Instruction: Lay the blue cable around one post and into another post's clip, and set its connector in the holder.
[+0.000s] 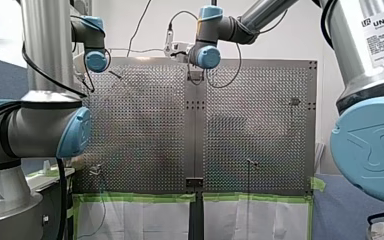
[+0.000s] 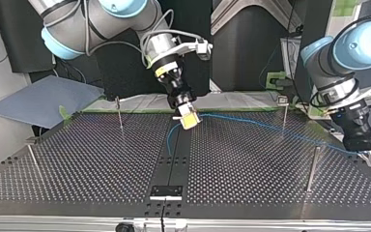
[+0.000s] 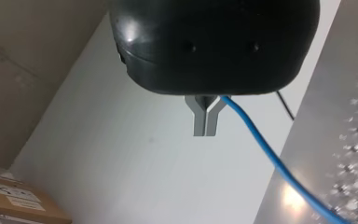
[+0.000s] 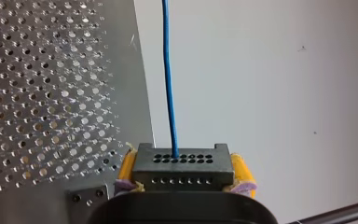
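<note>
Blue cable (image 2: 261,126) runs more or less straight across the table (image 2: 77,164) in the top view, so its long axis goes side to side between my two claws. my right gripper (image 2: 188,120), yellow pads, is clamped on the black connector (image 4: 182,170) at one end, and my left gripper (image 3: 205,123) has its metal fingers pinched together on the other. clip post (image 2: 284,113) sits just beside the run, nearer my left; holder (image 2: 165,191) is down the centre strip, nearer my right, I reckon. only readable writing is "UNIVERS" on my right arm (image 1: 382,22), and the cardboard box (image 3: 18,200) label is too small to read
</note>
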### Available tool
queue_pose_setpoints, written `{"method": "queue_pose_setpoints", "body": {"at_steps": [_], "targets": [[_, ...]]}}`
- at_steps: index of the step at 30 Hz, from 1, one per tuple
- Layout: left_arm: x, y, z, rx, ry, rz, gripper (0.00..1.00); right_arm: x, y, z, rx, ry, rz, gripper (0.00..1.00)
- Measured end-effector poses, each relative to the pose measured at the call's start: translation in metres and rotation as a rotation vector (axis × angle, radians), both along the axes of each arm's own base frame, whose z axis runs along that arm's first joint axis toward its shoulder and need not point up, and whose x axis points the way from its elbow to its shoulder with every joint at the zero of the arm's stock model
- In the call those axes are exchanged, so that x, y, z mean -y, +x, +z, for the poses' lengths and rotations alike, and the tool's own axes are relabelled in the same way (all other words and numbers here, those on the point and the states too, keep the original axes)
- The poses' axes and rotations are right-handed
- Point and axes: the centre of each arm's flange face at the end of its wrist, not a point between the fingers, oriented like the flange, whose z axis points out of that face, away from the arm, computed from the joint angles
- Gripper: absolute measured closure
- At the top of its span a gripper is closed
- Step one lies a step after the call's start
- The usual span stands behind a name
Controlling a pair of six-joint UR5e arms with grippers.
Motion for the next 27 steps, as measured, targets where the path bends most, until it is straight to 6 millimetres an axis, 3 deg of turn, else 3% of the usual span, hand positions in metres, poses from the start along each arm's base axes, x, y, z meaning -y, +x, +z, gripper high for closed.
{"method": "queue_pose_setpoints", "body": {"at_steps": [7,14,19,27], "targets": [[-0.007,0.019,0.000,0.000,0.010,-0.028,1.00,0.006,0.017,-0.001,-0.002,0.003,0.005,0.89],[-0.011,0.041,-0.015,-0.034,0.024,-0.071,1.00,0.020,0.034,-0.006,0.006,0.005,-0.003,0.89],[-0.024,0.056,-0.026,-0.043,0.012,-0.071,1.00,0.028,0.041,-0.007,0.012,0.003,-0.009,0.89],[-0.052,0.063,-0.031,-0.047,0.020,-0.061,1.00,0.043,0.056,-0.018,0.007,0.009,-0.013,0.89]]}}
